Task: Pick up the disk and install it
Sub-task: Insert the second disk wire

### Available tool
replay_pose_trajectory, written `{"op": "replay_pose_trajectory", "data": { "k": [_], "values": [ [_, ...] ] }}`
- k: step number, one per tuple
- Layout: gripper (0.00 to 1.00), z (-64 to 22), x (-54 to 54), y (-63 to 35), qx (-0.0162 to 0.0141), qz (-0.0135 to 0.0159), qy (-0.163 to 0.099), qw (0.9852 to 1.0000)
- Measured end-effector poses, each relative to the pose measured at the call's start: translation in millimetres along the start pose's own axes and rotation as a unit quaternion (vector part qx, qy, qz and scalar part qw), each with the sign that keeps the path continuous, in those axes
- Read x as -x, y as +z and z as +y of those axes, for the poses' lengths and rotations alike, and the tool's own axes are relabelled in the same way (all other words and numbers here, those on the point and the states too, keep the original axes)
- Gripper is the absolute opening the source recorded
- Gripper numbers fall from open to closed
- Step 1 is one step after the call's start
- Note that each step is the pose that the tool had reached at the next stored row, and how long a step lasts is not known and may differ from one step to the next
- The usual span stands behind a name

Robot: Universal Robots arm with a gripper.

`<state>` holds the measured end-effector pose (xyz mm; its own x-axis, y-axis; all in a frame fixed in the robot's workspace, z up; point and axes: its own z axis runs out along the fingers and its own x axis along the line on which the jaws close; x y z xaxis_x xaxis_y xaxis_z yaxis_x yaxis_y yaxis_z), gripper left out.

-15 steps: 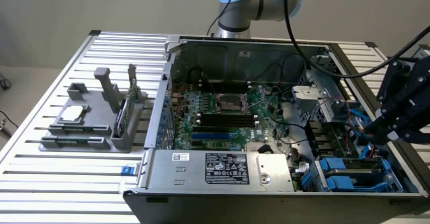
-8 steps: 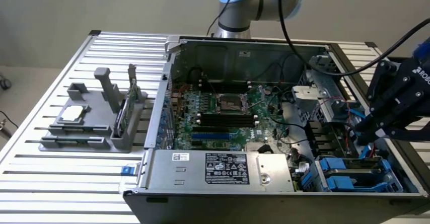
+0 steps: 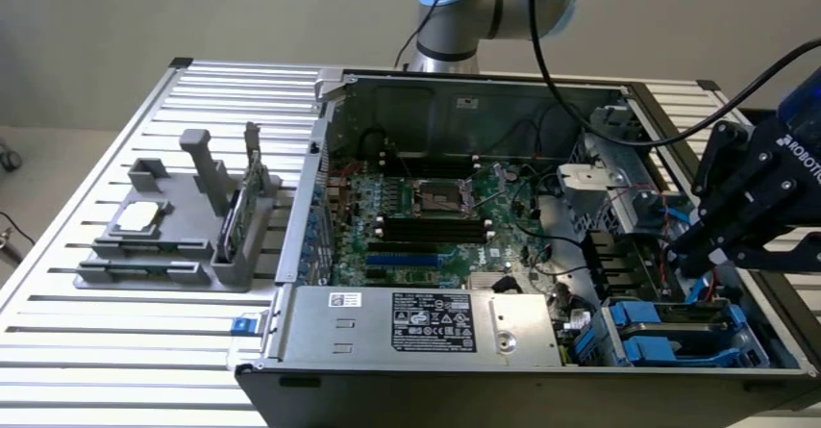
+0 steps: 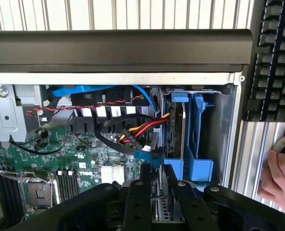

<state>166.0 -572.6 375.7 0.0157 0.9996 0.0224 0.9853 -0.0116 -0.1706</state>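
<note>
Gripper (image 4: 156, 197) hangs over the drive bay corner of the open computer case (image 3: 424, 87); I cannot tell if its black fingers clamp anything. Beneath it the disk (image 4: 173, 127) stands on edge in its blue plastic carrier (image 4: 198, 139), seemingly seated in the bay, beside red and yellow cables (image 4: 142, 129)

The tabletop (image 3: 90, 351) is seen as pale silver with ribbed parallel slats. A green motherboard (image 3: 436, 226) with black slots is framed by the grey metal computer case (image 3: 603, 91). A silver power supply (image 3: 424, 324) is marked by a black-and-white label. Blue plastic carriers (image 4: 192, 139) are shown beside red, yellow and black wires (image 4: 142, 129) and a blue cable (image 4: 84, 90). The tool (image 4: 156, 192) is coloured black. A grey holder (image 3: 180, 245) is seen on the tabletop.
</note>
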Motion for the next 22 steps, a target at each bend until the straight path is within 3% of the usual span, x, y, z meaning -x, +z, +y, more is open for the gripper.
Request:
{"op": "replay_pose_trajectory", "data": {
  "k": [22],
  "values": [
    [0.25,3.0,0.0,1.3,0.0002,0.0,0.006,1.0]
  ]
}}
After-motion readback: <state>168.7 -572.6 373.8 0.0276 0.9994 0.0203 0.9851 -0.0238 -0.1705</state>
